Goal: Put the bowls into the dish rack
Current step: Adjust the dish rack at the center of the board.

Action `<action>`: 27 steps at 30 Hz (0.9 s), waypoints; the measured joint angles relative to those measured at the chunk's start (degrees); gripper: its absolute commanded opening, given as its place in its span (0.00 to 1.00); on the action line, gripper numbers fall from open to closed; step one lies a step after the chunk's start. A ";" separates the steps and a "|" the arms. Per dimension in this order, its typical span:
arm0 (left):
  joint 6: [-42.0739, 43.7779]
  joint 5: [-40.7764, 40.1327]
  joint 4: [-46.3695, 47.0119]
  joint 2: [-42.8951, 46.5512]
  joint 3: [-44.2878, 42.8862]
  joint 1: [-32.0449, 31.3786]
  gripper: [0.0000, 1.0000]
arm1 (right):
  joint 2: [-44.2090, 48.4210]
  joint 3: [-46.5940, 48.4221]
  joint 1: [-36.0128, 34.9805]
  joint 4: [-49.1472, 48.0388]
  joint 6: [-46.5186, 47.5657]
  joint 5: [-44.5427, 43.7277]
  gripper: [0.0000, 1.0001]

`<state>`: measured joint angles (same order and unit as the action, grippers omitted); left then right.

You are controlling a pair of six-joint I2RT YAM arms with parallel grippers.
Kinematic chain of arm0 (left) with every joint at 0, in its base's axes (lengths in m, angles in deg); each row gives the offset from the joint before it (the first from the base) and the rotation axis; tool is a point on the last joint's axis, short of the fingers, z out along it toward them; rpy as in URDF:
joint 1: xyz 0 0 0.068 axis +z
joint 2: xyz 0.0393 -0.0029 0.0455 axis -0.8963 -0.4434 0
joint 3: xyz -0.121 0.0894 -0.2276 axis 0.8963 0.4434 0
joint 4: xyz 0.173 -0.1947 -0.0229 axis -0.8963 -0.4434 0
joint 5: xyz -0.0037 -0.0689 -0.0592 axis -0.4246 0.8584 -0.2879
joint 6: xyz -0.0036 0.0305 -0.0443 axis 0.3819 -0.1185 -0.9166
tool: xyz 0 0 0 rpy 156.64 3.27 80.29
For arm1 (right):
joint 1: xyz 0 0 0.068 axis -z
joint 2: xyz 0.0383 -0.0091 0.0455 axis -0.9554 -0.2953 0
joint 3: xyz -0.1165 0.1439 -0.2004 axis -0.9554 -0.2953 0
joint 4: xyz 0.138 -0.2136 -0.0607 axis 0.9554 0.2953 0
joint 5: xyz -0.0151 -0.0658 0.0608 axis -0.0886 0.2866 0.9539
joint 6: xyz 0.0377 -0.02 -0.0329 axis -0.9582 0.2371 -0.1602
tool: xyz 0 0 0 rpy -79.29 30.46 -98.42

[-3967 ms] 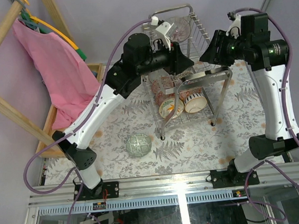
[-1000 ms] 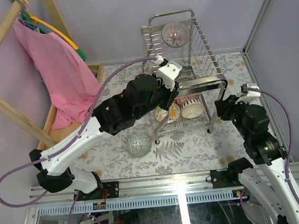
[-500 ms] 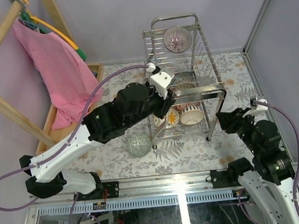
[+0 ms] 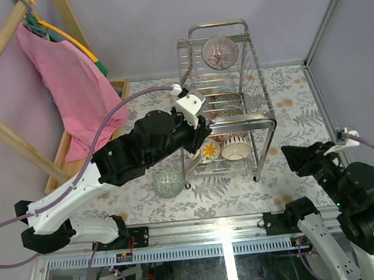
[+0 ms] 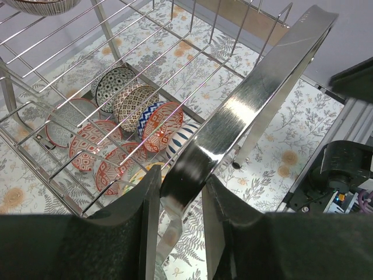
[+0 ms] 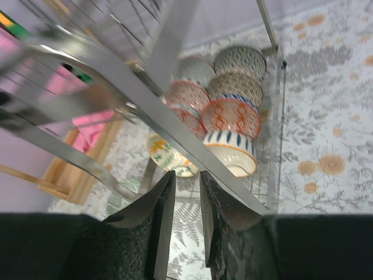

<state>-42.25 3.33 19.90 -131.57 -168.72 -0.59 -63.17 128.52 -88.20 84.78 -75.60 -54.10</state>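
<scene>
The chrome dish rack [image 4: 257, 116] stands mid-table. Several patterned bowls [image 4: 233, 146] stand on edge in its lower tier, and one pinkish bowl [image 4: 218, 49] sits on the upper tier at the back. A green-grey bowl [image 4: 169, 181] lies upside down on the cloth, left of the rack. My left gripper [image 5: 178, 186] is shut on the rack's flat front rail [image 5: 262, 76] near its left corner. My right gripper [image 6: 186, 178] is pulled back at the near right, narrowly open with only tablecloth between its fingers. The rail [image 6: 116, 81] runs just beyond its tips.
A wooden frame draped with pink cloth [image 4: 69, 85] and a wooden tray [image 4: 124, 88] fill the left side. A wall corner [image 4: 311, 55] closes the right. The metal base rail [image 4: 215, 226] marks the near edge.
The rack has come down and a little to the left with my left gripper still on its rail. My right arm has drawn back toward the near right, away from the rack's corner.
</scene>
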 measured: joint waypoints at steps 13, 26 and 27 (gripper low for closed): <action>-5.81 0.61 -1.99 1.29 -2.19 -0.28 0.57 | -30.08 43.30 0.00 2.25 6.21 4.13 0.52; -4.28 -2.58 -4.22 -0.92 -11.28 -0.20 0.74 | -76.32 72.67 0.02 2.64 17.14 15.39 0.62; -3.63 -3.28 -4.22 -2.32 -14.34 0.00 0.74 | -78.14 72.67 0.02 1.88 17.70 15.34 0.62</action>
<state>-45.88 0.05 15.68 -133.89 -183.06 -0.59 -141.31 201.19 -88.18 86.66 -57.90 -38.76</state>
